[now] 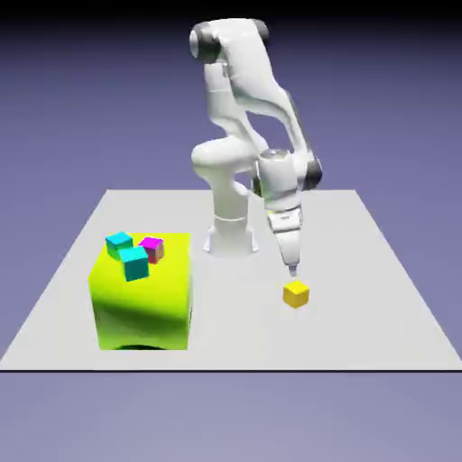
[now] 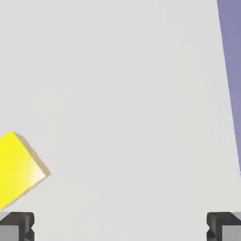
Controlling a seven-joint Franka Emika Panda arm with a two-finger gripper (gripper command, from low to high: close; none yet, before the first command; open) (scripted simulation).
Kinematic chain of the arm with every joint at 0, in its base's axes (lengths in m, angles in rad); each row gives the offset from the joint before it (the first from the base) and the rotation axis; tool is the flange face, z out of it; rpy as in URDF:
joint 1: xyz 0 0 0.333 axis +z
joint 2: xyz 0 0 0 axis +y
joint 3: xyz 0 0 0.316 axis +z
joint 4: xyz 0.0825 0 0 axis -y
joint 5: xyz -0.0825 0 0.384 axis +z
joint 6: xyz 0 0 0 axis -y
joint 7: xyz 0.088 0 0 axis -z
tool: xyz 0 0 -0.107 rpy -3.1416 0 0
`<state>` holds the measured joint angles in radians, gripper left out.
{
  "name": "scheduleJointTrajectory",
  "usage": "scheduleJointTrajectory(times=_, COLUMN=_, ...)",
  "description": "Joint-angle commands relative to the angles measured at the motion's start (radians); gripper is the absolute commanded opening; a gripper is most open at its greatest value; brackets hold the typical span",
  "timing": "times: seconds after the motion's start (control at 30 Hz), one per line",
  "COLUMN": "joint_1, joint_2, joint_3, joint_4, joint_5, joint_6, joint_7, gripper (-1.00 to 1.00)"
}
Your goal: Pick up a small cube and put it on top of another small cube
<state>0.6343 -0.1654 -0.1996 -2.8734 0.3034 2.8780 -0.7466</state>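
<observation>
- A lime-green block [image 1: 144,302] is standing on the desk [image 1: 239,338], close to its front edge and toward the front corner on the exterior view's left.
- Two cyan cubes [image 1: 134,263] [image 1: 119,244] and a magenta cube [image 1: 152,249] are resting on top of that block, grouped close together.
- The small yellow cube [image 1: 296,294] is lying on the desk, toward the exterior view's right and nearer the front edge than the back one.
- I am holding my end effector [image 1: 293,271] above the desk, just behind the yellow cube in the exterior view, with its fingers pointing down.
- My fingers are standing wide apart, and I am gripping nothing between them.
- In my hand view, the yellow cube is showing at the left edge, partly cut off, near one fingertip [image 2: 18,227].
- My arm [image 1: 253,72] is reaching forward from its base near the desk's middle.
</observation>
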Motion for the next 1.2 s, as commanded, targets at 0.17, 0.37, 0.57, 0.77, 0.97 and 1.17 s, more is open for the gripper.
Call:
scheduleJointTrajectory(times=0.17, joint_1=0.109, joint_2=0.071, joint_3=-0.035, joint_4=-0.011, joint_5=0.053, joint_6=-0.028, joint_7=-0.261, gripper=0.00)
scheduleJointTrajectory(times=0.37, joint_1=0.178, joint_2=0.157, joint_3=-0.032, joint_4=-0.009, joint_5=0.147, joint_6=-0.034, joint_7=-0.511, gripper=0.00)
scheduleJointTrajectory(times=0.57, joint_1=0.080, joint_2=0.305, joint_3=0.128, joint_4=0.045, joint_5=0.408, joint_6=0.052, joint_7=-0.717, gripper=0.00)
scheduleJointTrajectory(times=0.77, joint_1=-0.007, joint_2=0.437, joint_3=0.271, joint_4=0.094, joint_5=0.641, joint_6=0.128, joint_7=-0.900, gripper=0.00)
scheduleJointTrajectory(times=0.97, joint_1=0.058, joint_2=0.338, joint_3=0.164, joint_4=0.057, joint_5=0.467, joint_6=0.071, joint_7=-0.763, gripper=-1.00)
scheduleJointTrajectory(times=1.17, joint_1=0.156, joint_2=0.190, joint_3=0.004, joint_4=0.003, joint_5=0.206, joint_6=-0.014, joint_7=-0.557, gripper=-1.00)
